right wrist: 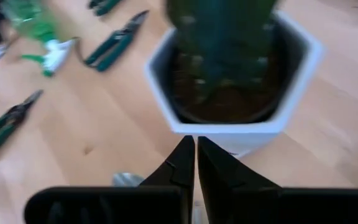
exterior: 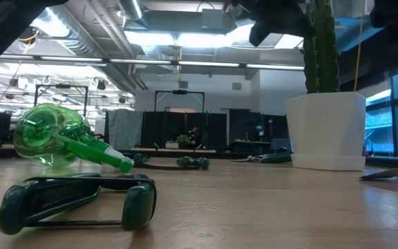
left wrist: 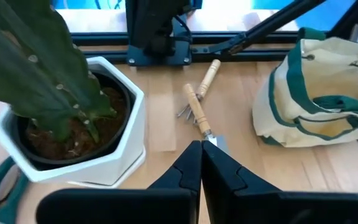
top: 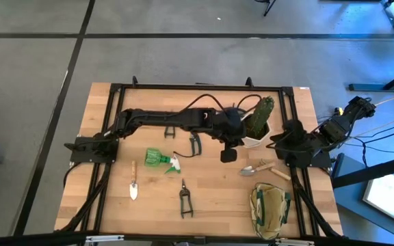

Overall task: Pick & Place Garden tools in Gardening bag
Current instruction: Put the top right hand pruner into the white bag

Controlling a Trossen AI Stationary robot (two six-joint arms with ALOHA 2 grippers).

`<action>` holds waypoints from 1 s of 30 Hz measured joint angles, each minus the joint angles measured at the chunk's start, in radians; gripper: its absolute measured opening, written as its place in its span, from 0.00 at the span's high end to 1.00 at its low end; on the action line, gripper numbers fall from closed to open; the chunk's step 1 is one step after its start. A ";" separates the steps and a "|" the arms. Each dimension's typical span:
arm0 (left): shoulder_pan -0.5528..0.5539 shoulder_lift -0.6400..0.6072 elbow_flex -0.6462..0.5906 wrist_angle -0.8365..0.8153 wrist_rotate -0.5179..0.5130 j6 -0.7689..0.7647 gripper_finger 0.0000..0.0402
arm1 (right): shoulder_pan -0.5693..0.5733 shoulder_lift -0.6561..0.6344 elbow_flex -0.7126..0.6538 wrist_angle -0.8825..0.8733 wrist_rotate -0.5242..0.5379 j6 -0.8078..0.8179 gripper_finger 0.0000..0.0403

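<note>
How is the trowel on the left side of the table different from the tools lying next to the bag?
The left trowel lies alone, lengthwise up and down the table, its silver blade toward the near edge. The tools near the bag are a pair: two wooden-handled pieces lying crossed and touching, beside the white pot. The pair lies slanted, the lone trowel straight. All have pale wooden handles.

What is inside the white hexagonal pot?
The white hexagonal pot holds a green cactus standing in dark brown soil. No garden tool shows in it. The cactus hides part of the soil surface, so what lies beneath it cannot be seen.
</note>
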 joint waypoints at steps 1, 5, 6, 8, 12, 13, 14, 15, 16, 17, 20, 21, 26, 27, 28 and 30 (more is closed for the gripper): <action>-0.003 0.000 0.000 -0.004 -0.007 -0.001 0.99 | 0.000 0.000 0.000 -0.022 0.007 0.023 0.94; -0.011 0.000 0.000 -0.016 -0.015 -0.008 1.00 | 0.000 0.000 0.000 -0.088 0.043 0.106 0.94; -0.011 0.000 0.000 -0.022 -0.024 -0.008 1.00 | 0.000 0.000 0.000 -0.103 0.053 0.126 0.94; -0.011 -0.004 0.000 -0.055 -0.052 -0.008 0.99 | -0.002 0.000 0.000 -0.136 0.075 0.170 0.94; -0.008 -0.018 0.000 -0.078 -0.087 -0.008 0.99 | -0.003 0.000 0.000 -0.227 0.109 0.279 0.94; -0.008 -0.023 0.000 -0.081 -0.090 -0.008 0.99 | -0.003 0.000 0.000 -0.255 0.113 0.309 0.94; -0.008 -0.027 0.000 -0.073 -0.093 -0.007 1.00 | -0.003 0.000 0.000 -0.284 0.122 0.341 0.94; -0.008 -0.030 0.001 -0.072 -0.093 -0.003 1.00 | -0.003 0.000 0.000 -0.302 0.127 0.370 0.94; -0.008 -0.034 0.001 -0.083 -0.094 -0.002 1.00 | -0.004 0.000 0.000 -0.301 0.135 0.385 0.94; -0.008 -0.037 0.001 -0.096 -0.098 0.000 1.00 | -0.006 0.000 0.000 -0.299 0.149 0.385 0.94; -0.008 -0.042 0.001 -0.101 -0.106 0.008 0.99 | -0.026 -0.005 0.009 -0.300 0.183 0.382 0.94; -0.008 -0.048 0.001 -0.115 -0.106 0.009 0.99 | -0.035 -0.005 0.011 -0.299 0.189 0.380 0.94; -0.011 -0.065 0.001 -0.151 -0.107 0.013 1.00 | -0.097 -0.017 0.031 -0.299 0.207 0.337 0.94; -0.014 -0.066 0.000 -0.163 -0.109 0.017 1.00 | -0.110 -0.020 0.032 -0.299 0.207 0.331 0.94; -0.018 -0.068 0.000 -0.164 -0.109 0.018 1.00 | -0.124 -0.023 0.033 -0.300 0.207 0.328 0.94; -0.025 -0.073 0.000 -0.175 -0.109 0.019 0.99 | -0.154 -0.028 0.033 -0.299 0.207 0.313 0.94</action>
